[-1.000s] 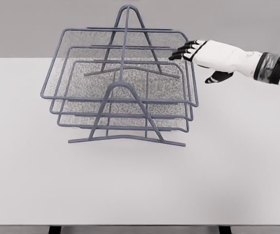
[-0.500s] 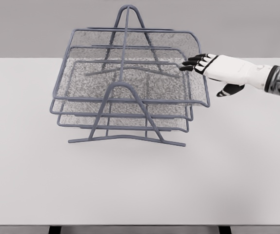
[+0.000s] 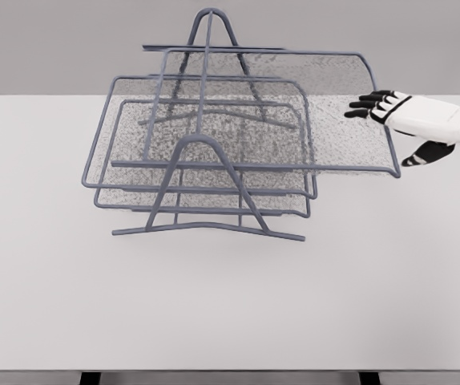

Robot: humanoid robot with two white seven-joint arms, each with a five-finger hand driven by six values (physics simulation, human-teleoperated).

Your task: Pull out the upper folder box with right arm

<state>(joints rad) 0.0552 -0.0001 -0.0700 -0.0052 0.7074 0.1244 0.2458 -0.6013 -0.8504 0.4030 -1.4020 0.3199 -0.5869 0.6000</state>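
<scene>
As right hand [image 3: 422,124] retreats right, upper tray [image 3: 294,88] slides farther out.

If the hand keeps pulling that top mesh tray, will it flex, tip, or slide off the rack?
The upper tray looks stiff, with a wire rim around mesh, so probably little flex. It seems light for its size. Hanging well past the rack toward the right hand, it may tip down once it loses support.
</scene>
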